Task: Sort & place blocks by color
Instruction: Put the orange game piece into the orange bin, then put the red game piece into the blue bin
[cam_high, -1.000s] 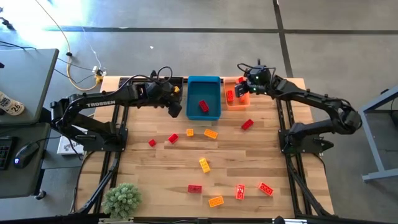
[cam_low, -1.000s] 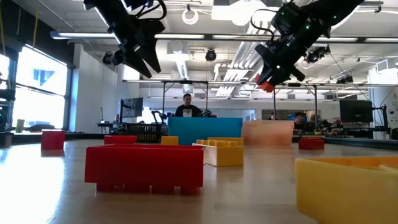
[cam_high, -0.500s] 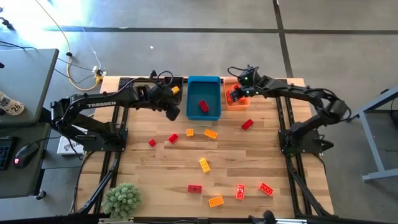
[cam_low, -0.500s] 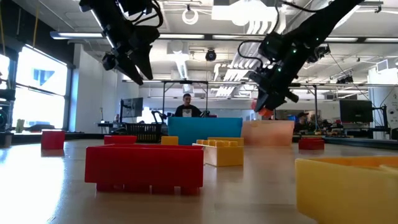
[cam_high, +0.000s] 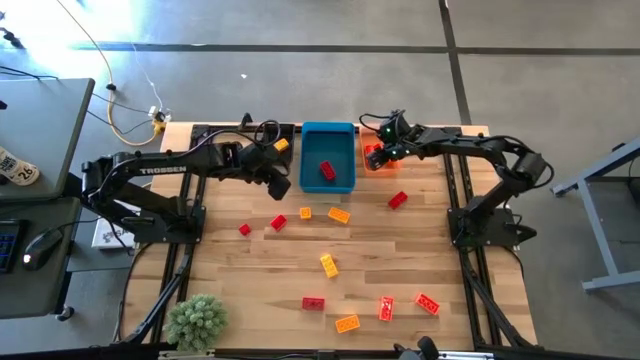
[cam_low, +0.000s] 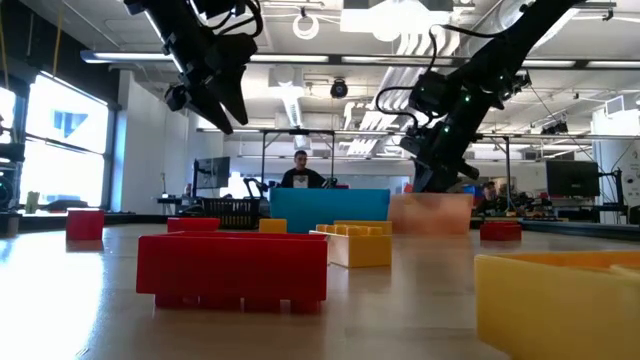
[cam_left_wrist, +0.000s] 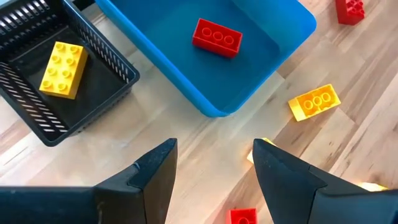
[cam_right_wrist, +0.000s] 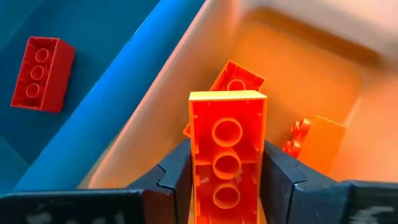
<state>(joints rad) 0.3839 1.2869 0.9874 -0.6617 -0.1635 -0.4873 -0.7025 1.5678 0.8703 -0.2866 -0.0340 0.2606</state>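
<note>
A red block (cam_right_wrist: 227, 158) is clamped upright between the right jaws (cam_right_wrist: 227, 186), over the orange bin (cam_right_wrist: 298, 56) at the worktop's one o'clock edge. The left jaws (cam_left_wrist: 214, 171) are spread, empty.

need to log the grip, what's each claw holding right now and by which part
The right claw pinches a red block by its two long sides, over the orange bin. The left claw is open and holds nothing.
</note>
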